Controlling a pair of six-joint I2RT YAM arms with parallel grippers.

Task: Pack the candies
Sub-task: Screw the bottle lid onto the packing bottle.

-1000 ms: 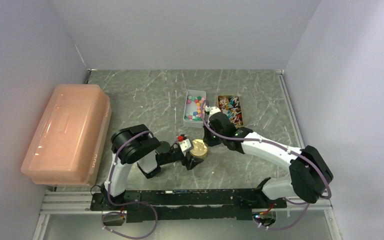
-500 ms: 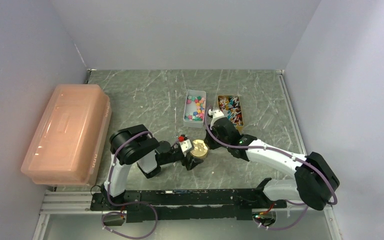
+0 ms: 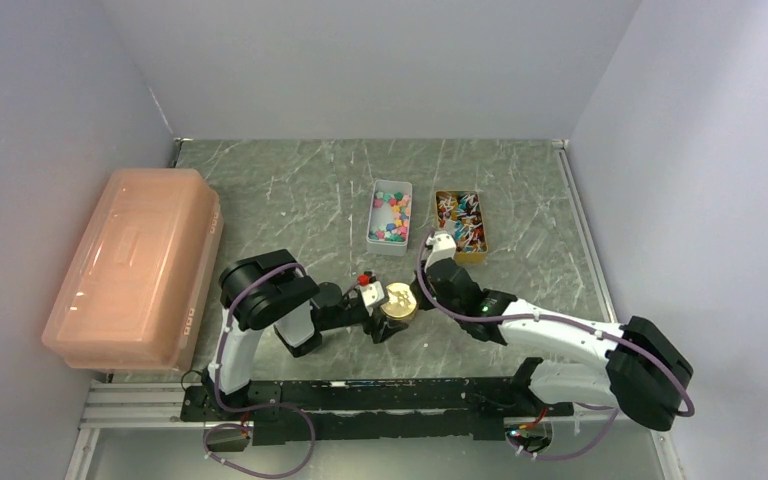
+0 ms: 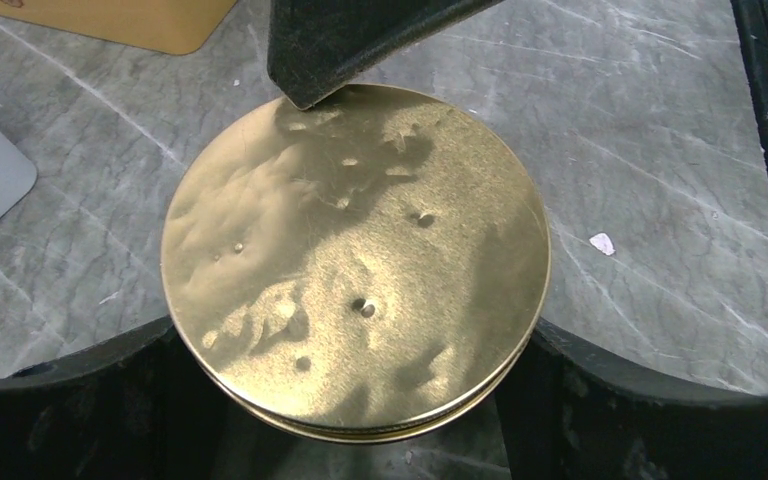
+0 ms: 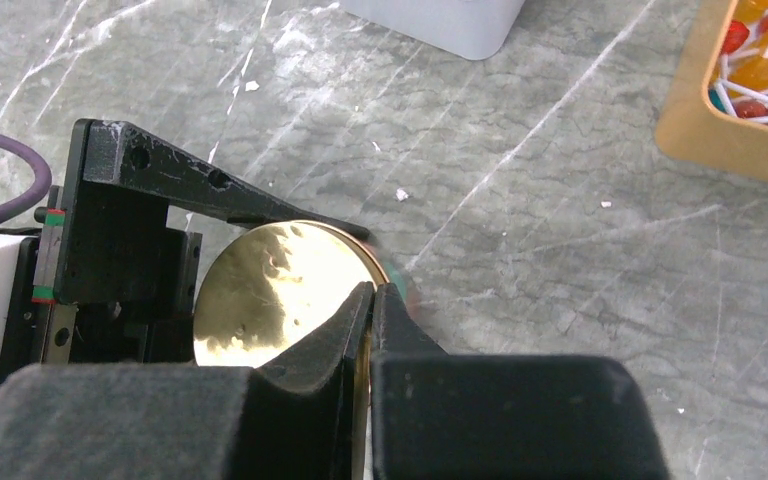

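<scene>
left arm [image 3: 332, 312] jaws clamping the dented round gold-lidded jar [image 4: 355, 260], right arm [image 3: 550, 325] jaws pressing tight together, touching the lid's edge

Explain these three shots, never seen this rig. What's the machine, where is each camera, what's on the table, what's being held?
It's two robot arms bolted at the near edge of the table, each ending in a two-finger gripper. The wide shot comes from a fixed camera above and behind them. The two close-ups come from cameras on the wrists. On the table are a white tray of mixed-colour candies, a tan tray of lollipops, and a closed pink bin at the left. The left gripper clamps a gold-lidded jar from both sides. The right gripper seems to hold nothing: its fingers are closed together, with the tips at the lid's edge.
</scene>
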